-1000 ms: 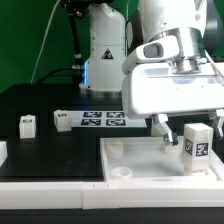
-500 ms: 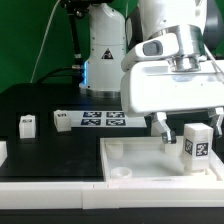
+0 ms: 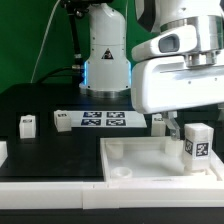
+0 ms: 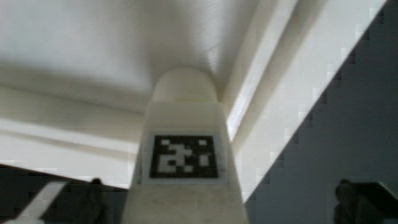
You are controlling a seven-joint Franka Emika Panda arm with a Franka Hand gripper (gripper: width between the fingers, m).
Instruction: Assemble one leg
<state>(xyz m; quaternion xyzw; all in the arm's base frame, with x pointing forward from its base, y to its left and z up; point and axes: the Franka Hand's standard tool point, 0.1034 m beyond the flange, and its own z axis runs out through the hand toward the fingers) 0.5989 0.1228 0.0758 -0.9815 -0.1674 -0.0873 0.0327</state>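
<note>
A leg (image 3: 197,140), a small white post with a marker tag, stands upright on the large white panel (image 3: 140,156) near the exterior view's right. My gripper (image 3: 190,128) hangs over it, open. One finger (image 3: 172,128) shows beside the leg; the other is hidden. In the wrist view the leg (image 4: 185,140) rises between the two dark fingertips (image 4: 54,203), with a gap on each side. Nothing is gripped.
More legs lie on the black table: one (image 3: 27,124), one (image 3: 62,120), and one (image 3: 158,122) behind the panel. The marker board (image 3: 103,119) lies behind them. The robot base (image 3: 105,50) stands at the back.
My gripper has moved toward the exterior view's right and slightly up; its fingers now stand on either side of the upright leg. The leg has not moved.
</note>
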